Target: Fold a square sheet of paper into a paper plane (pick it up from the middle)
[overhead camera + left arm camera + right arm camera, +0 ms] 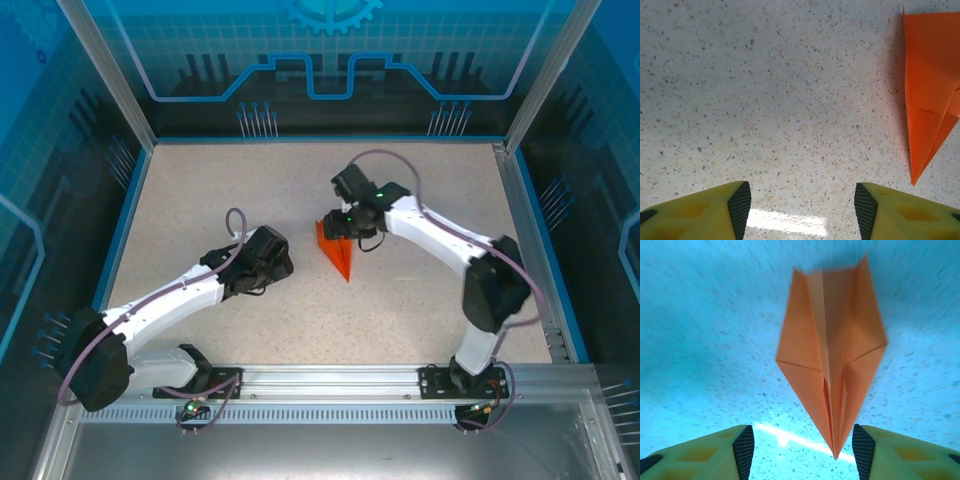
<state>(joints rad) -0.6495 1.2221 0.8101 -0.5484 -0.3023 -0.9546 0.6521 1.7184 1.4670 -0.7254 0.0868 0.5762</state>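
The square sheet of paper is folded into an orange paper plane (338,250), a narrow dart with a centre ridge, lying mid-table with its nose toward the near edge. My right gripper (347,222) is over its wide end. In the right wrist view the paper plane (832,355) points down between the yellow fingers (867,455), and its tip touches neither pad. That gripper (800,450) is open. My left gripper (801,207) is open over bare table, with the paper plane (930,85) off to its upper right. From above, the left gripper (282,262) sits just left of the plane.
The speckled tabletop (230,190) is walled by blue panels, with metal posts at the back corners (150,140). An aluminium rail (330,378) carrying both arm bases runs along the near edge.
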